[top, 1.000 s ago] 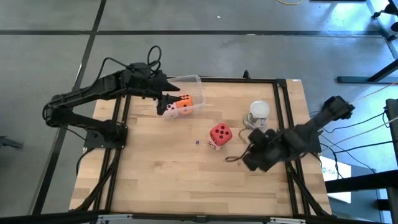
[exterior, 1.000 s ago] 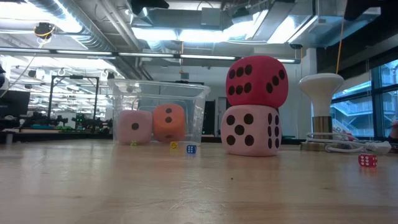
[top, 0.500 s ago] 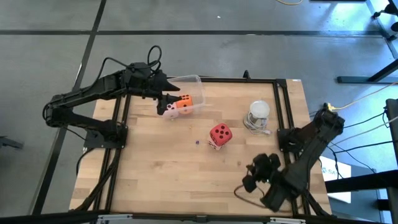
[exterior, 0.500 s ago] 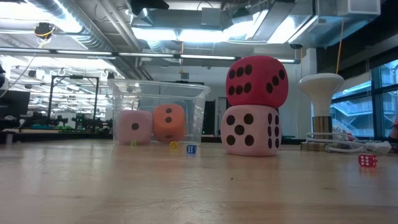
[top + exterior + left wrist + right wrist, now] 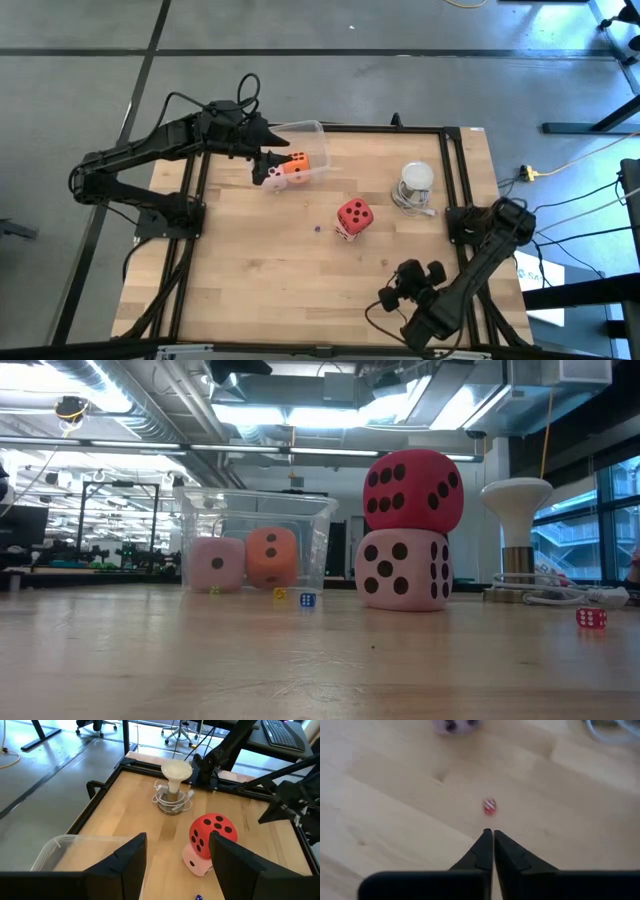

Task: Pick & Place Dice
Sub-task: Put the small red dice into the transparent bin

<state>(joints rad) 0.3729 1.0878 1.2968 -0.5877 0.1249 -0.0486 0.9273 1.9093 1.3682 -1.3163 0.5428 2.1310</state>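
Observation:
A red die (image 5: 353, 212) sits stacked on a pale pink die (image 5: 402, 568) near the table's middle; the left wrist view shows the red die (image 5: 212, 834) too. A pink die (image 5: 217, 564) and an orange die (image 5: 271, 556) lie inside the clear tub (image 5: 305, 140) at the far left. My left gripper (image 5: 177, 865) hovers open over the tub's near rim, with nothing between its fingers. My right gripper (image 5: 392, 293) is shut and empty above the near right part of the table; its tips (image 5: 492, 834) point down at bare wood.
A white mushroom-shaped stand (image 5: 416, 180) with a coiled cable stands at the far right. Tiny dice lie about: a red one (image 5: 489, 806), a blue one (image 5: 307, 600) and a yellow one (image 5: 279, 594). A black frame (image 5: 455, 170) borders the table.
My right arm has drawn back from beside the stacked dice toward the table's near edge, its gripper swinging down to the near right part. The dice stack has stayed where it was.

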